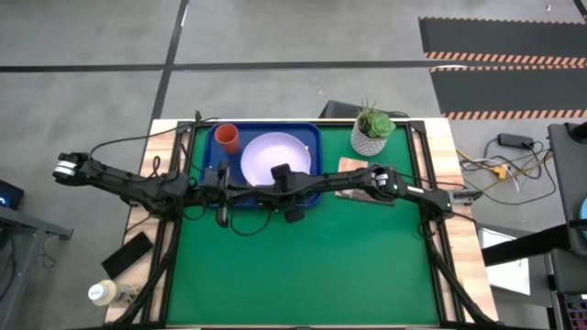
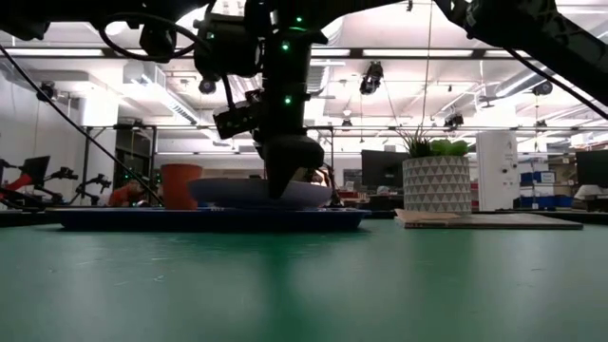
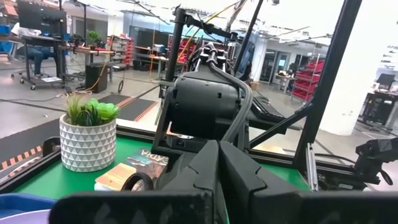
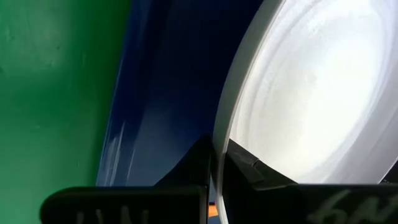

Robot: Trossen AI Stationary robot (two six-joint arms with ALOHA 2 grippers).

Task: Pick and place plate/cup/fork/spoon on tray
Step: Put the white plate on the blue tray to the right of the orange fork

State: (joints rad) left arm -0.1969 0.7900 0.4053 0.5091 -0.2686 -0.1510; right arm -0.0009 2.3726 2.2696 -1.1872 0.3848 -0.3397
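Bare green surface [image 1: 303,266] fills the lower half of the high view, with nothing of the task lying on it. Beyond it, at upper centre, the tray [image 2: 209,218] is seen with the plate [image 1: 275,151] inside its rim. The plate's near edge is pinched between the closed fingers of the right claw [image 4: 216,163], as shown edge-on at the bottom of the right wrist view. Whether the plate is fully seated on the tray floor cannot be told from the level view.

The left claw [image 3: 217,163] is held shut and empty just beside the right arm's wrist, at the tray's near left corner in the high view. Farther back, the cup [image 1: 227,137] stands upright in the tray's upper-left corner, close to the plate but apart from it. The plant pot [image 1: 371,137] is seen off the tray at upper right. Fork and spoon cannot be made out.

Trouble is judged likeliest at release. A plate let go while tilted could clatter or slide into the cup, and a rim caught on a withdrawing finger could be dragged back over the tray's edge. With the two arms so close, contact between them is also a risk.
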